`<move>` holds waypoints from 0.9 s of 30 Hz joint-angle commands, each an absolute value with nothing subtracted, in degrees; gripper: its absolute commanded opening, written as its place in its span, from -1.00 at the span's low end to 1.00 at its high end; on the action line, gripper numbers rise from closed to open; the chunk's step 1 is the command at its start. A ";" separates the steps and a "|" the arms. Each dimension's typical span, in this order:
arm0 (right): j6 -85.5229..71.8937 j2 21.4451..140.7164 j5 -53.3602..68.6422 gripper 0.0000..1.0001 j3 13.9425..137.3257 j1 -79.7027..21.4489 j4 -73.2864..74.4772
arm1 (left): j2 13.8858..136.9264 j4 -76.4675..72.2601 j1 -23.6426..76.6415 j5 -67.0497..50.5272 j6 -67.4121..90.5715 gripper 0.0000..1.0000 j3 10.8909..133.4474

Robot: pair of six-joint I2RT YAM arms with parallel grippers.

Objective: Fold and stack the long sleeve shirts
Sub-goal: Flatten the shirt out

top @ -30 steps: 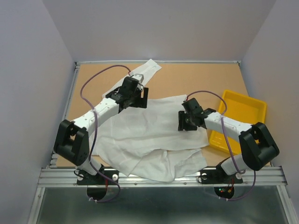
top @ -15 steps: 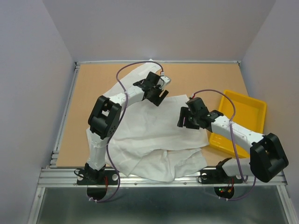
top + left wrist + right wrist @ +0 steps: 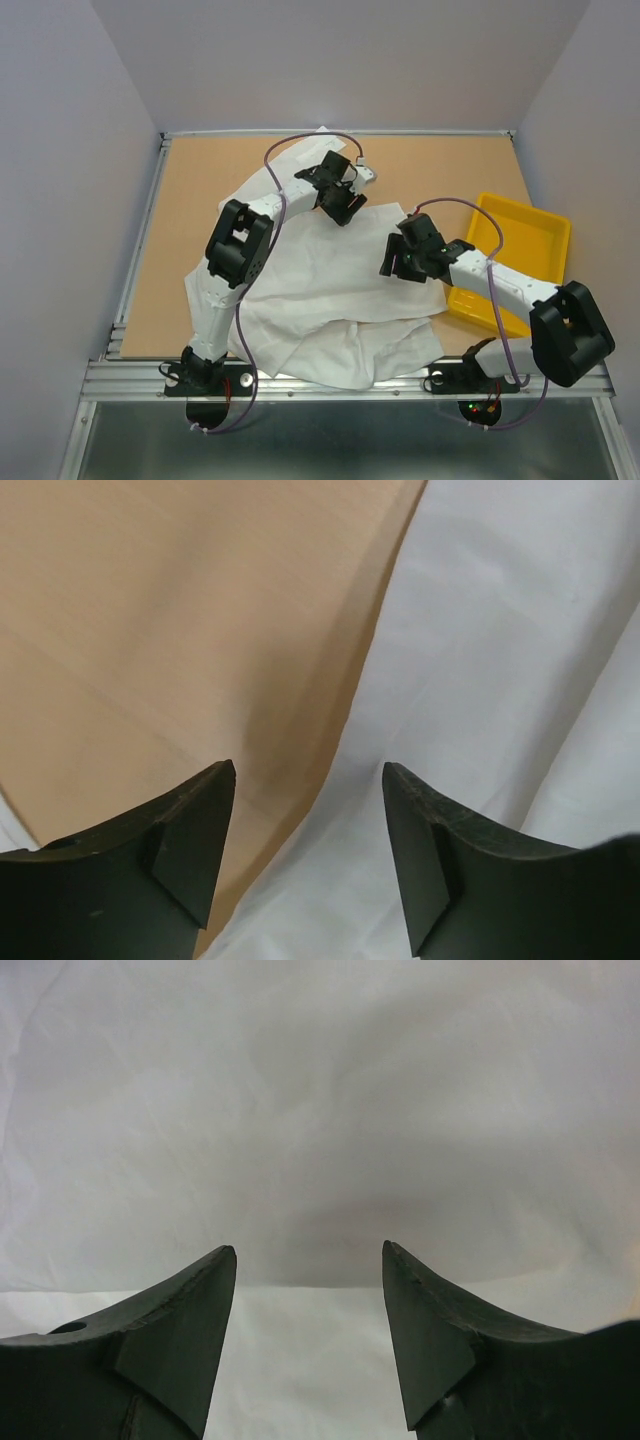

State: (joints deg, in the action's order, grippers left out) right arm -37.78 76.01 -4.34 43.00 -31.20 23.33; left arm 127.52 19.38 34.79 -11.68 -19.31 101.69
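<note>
Top view: a white long sleeve shirt, wrinkled and partly bunched, lies over the middle of the table and reaches its near edge; one narrow strip of the cloth runs up to the far edge. A yellow tray sits by the right edge, its left side just beside the shirt's right border. The left hand is held over the far border of the shirt, toward the middle of the far edge. Left wrist view: its two fingers stand well apart with nothing between them; below the gap the cloth's edge meets bare table. The right hand hangs over the right part of the shirt, near the tray. Right wrist view: its fingers are likewise spread wide and grip nothing; only white fabric with soft folds shows beneath. Whether either hand touches the cloth cannot be told
</note>
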 commanded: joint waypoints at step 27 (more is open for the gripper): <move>-44.21 74.09 -6.50 0.30 35.59 -31.46 20.21 | 134.56 12.48 32.17 7.29 -13.37 -0.38 119.60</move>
